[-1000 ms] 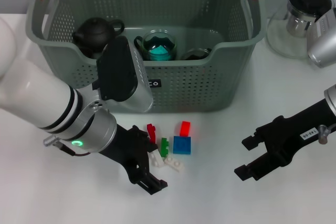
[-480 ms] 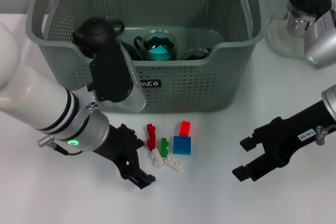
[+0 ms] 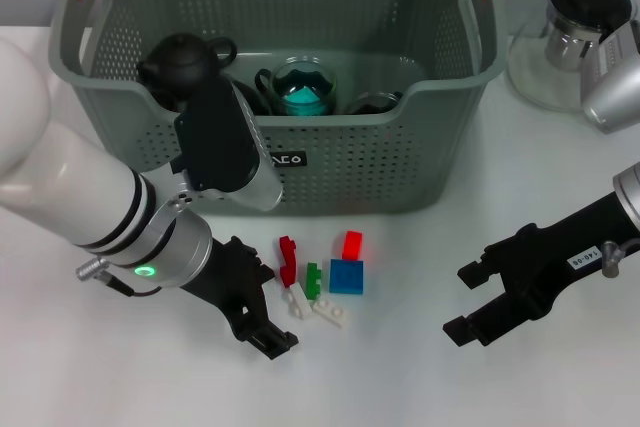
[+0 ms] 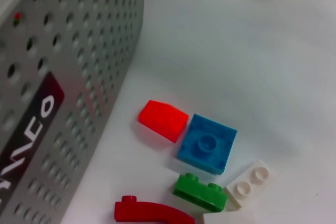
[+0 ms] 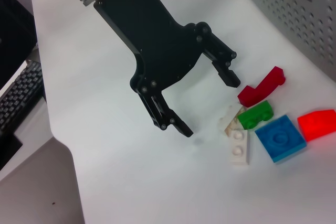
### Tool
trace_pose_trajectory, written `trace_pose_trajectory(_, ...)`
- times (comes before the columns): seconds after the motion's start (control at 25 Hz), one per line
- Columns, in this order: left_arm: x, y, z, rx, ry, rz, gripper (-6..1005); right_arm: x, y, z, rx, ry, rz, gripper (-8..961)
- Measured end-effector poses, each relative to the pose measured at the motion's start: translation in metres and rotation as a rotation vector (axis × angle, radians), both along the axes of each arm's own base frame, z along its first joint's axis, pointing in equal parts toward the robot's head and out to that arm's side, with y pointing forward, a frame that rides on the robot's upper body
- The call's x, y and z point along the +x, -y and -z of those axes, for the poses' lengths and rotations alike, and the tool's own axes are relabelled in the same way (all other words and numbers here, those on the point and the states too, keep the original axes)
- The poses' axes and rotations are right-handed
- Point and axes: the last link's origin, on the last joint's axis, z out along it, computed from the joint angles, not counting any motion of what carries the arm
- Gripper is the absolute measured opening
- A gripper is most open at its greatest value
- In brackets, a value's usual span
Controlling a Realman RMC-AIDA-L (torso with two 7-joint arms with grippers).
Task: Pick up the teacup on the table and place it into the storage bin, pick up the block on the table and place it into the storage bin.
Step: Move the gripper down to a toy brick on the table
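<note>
From the head view, the storage bin (image 3: pixel 420 147) stands at the far side of the table. Inside it I see a black teapot (image 3: pixel 180 65) at the left, a glass teacup (image 3: pixel 302 85) with something teal in it at the middle, and one more dark cup (image 3: pixel 375 102) to its right. So the teacup part of the task looks finished. The blocks are not yet picked: a small group lies on the table just in front of the bin, with a dark red curved piece (image 3: pixel 287 257), a green brick (image 3: pixel 314 279), a blue square brick (image 3: pixel 347 276), a bright red piece (image 3: pixel 352 244) and two white plates (image 3: pixel 318 307). The left gripper (image 3: pixel 268 305) is low, just left of this group, with its jaws spread and nothing between them. The right gripper (image 3: pixel 480 299) waits well apart at the right, also open and empty. A glass kettle (image 3: pixel 570 37) stands far right, outside the bin.

The left wrist view shows the bin wall with its black label (image 4: pixel 26 140) and the same blocks near it; the blue square brick (image 4: pixel 206 144) touches the bright red piece (image 4: pixel 163 120). This arm's own fingers are not visible here.

The right wrist view shows the left gripper (image 5: pixel 210 104) from the side, wide open, one finger near the dark red curved piece (image 5: pixel 261 86) but holding nothing. I judge that the block pick is only starting.
</note>
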Motion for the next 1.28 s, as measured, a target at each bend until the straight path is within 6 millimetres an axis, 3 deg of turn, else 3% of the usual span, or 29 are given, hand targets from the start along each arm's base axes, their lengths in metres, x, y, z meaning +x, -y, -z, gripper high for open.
trace_pose_trajectory(0.88, 0.002, -0.013, -0.006, 0.047, -0.007, 0.076, 905, 0.001, 0.001, 0.000, -0.005, 0.001, 0.003, 945)
trace_pose_trajectory(1.28, -0.003, -0.020, -0.009, 0.081, -0.053, 0.116, 704, 0.001, 0.001, 0.001, -0.006, 0.001, 0.004, 944)
